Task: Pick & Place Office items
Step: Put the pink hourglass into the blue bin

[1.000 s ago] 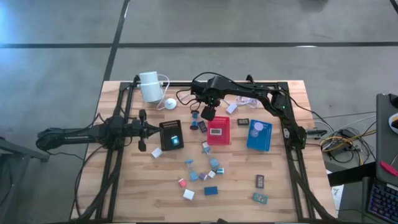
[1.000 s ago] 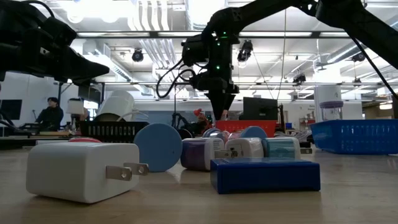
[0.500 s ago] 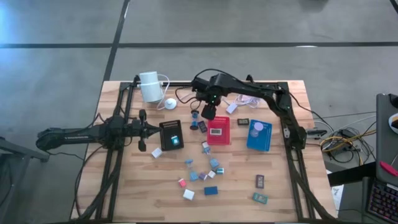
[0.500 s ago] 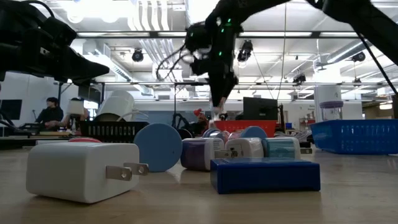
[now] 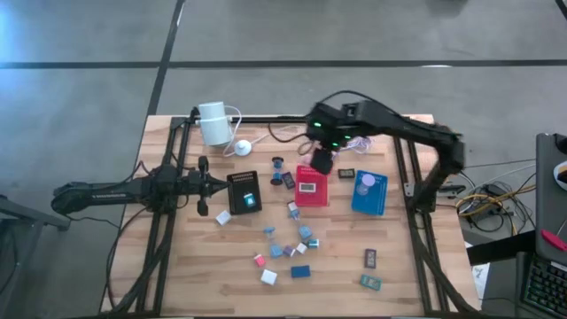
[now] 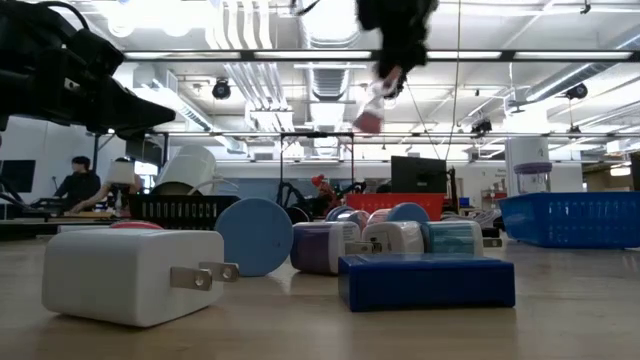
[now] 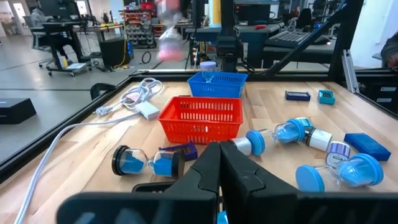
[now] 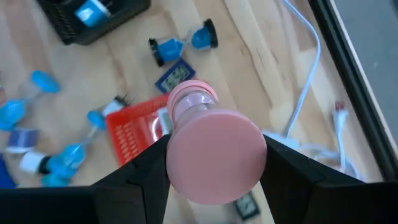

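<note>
the right gripper (image 8: 214, 163) hangs in the air above the far end of the red tray (image 5: 311, 185), its two dark fingers clamped on a pink hourglass timer (image 8: 208, 142); in the low view that pink timer (image 6: 370, 108) shows high above the table, tilted. the left gripper (image 7: 219, 163) waits at the left side of the table near the black tray (image 5: 244, 192), fingers pressed together with nothing between them. three small trays stand in a row: black, red and blue (image 5: 368, 192), the blue one with a purple-capped hourglass timer standing in it. one blue hourglass timer (image 5: 278, 166) lies on the wood between the black and red trays, with a small dark device (image 5: 288, 180) just beside it. nearer the front a loose cluster of about nine small pieces lies scattered, among them a white block (image 5: 268, 277) and a blue block (image 5: 300, 271). one dark and one teal small device lie apart toward the right front. one white cylinder device (image 5: 213, 122) stands at the far left corner.
</note>
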`<state>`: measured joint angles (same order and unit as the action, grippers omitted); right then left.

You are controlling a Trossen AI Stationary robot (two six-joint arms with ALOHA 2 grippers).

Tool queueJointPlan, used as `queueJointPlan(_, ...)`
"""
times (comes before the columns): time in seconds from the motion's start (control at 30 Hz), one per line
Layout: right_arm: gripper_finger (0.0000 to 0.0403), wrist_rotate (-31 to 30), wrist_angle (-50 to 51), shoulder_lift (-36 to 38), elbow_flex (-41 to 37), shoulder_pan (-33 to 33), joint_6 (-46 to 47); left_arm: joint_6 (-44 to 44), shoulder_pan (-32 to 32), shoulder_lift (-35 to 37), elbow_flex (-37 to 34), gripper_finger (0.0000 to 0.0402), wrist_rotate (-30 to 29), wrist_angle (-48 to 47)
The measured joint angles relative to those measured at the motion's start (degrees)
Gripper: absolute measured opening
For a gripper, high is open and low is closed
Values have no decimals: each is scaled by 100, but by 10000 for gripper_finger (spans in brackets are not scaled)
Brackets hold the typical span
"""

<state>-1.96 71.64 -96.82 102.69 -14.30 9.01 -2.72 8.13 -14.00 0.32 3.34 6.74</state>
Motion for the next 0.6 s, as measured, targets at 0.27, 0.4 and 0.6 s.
queueJointPlan(0.27, 193, -209, 64, 1843, -1499, 402, 1266, 15, 0, 0, 0, 14, -12, 0)
queueJointPlan(0.4, 193, -204, 206, 2489, -2128, 692, 1884, 15, 1, 0, -1, 14, -12, 0)
queueJointPlan(0.6, 193, -207, 247, 2891, -2929, 1158, 2659, 21, -1, -2, -1, 14, -31, 0)
